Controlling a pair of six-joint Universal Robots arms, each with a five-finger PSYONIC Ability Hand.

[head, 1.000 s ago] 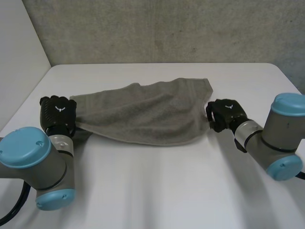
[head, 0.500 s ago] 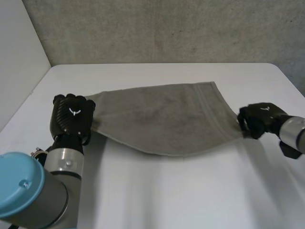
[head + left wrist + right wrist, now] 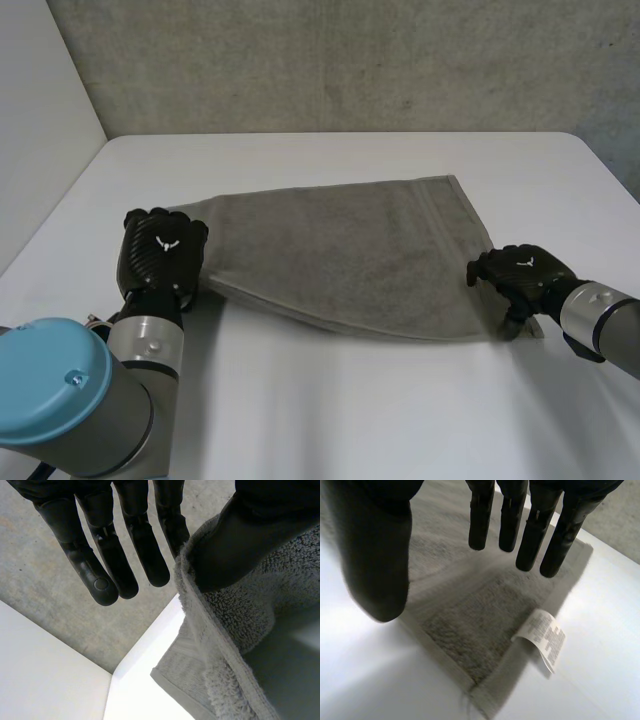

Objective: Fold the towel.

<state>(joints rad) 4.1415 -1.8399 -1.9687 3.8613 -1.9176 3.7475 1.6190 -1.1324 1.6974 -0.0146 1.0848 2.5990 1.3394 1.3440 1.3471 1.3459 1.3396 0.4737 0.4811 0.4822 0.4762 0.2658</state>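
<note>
1. Head view: find the grey terry towel point(image 3: 340, 255) stretched lengthwise across the white table point(image 3: 350, 400), mostly flat, with its left end raised slightly off the surface. Black left hand point(image 3: 163, 250) at that left end, back upward, its arm reaching in from the near side. Black right hand point(image 3: 520, 272) over the near right corner, fingers pointing down at the cloth.
2. Left wrist view: towel edge point(image 3: 235, 620) apparently caught between the thumb point(image 3: 250, 535) and the nearest finger of the left hand point(image 3: 130, 545). Remaining fingers straight and clear of the cloth. Rest of the towel falling away towards the table.
3. Right wrist view: right hand point(image 3: 530, 530) spread wide, holding nothing, poised just above the towel corner point(image 3: 465, 625). Corner flat on the table point(image 3: 600, 605), with a white care label point(image 3: 545, 637) sticking out at the hem.
4. Step in hand, as a judgement: laying the towel out flat, with no fold made yet. Next move probably calls for closing the right hand on its corner and stretching the towel between both hands. After that, taking both corners of one side and carrying them across to the opposite edge, with hems aligned.
</note>
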